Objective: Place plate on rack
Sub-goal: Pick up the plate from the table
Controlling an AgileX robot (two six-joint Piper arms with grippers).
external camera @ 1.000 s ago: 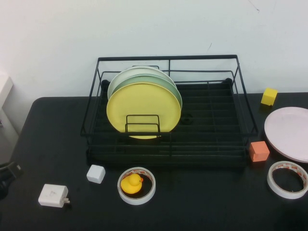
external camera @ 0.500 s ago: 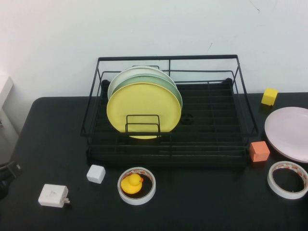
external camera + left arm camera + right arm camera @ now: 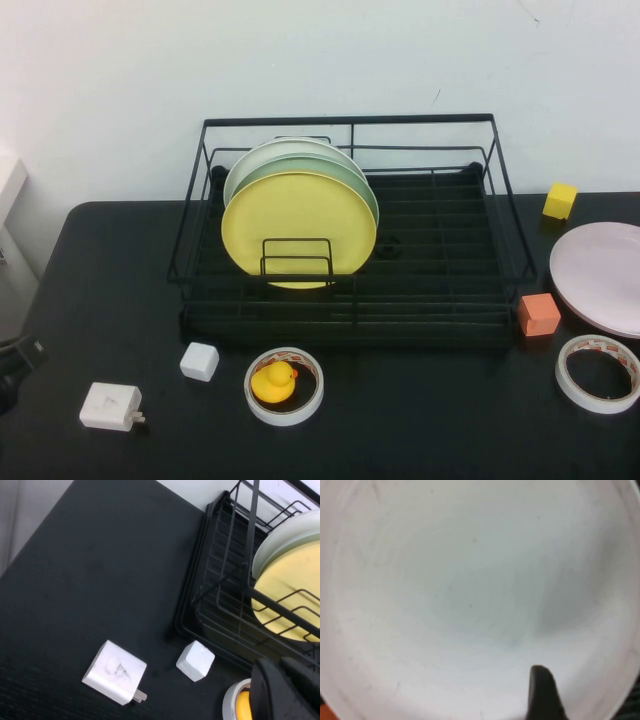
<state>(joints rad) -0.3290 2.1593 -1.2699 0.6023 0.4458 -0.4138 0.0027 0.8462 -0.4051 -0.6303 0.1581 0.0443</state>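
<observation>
The pale pink plate [image 3: 600, 275] lies at the table's right edge, cut off by the high view's border. It fills the right wrist view [image 3: 470, 590]. My right gripper [image 3: 543, 692] is out of the high view. One dark finger [image 3: 542, 695] lies on the plate's upper face close to its rim and the other is hidden beneath, so the gripper is part open around the rim. The black wire rack [image 3: 350, 122] stands at the back centre, with a yellow plate [image 3: 298, 228] and pale green plates [image 3: 290, 160] upright in it. My left gripper [image 3: 15, 365] is shut and empty at the left edge.
An orange block [image 3: 538, 313] sits between the rack and the plate, with a tape roll [image 3: 598, 372] in front of it. A yellow block [image 3: 559, 200] is at the back right. A tape roll with a rubber duck [image 3: 283, 384], a white cube [image 3: 199, 361] and a white charger [image 3: 110, 406] lie in front of the rack.
The pink plate has stayed in the same place. The left gripper has stayed still at the left edge.
</observation>
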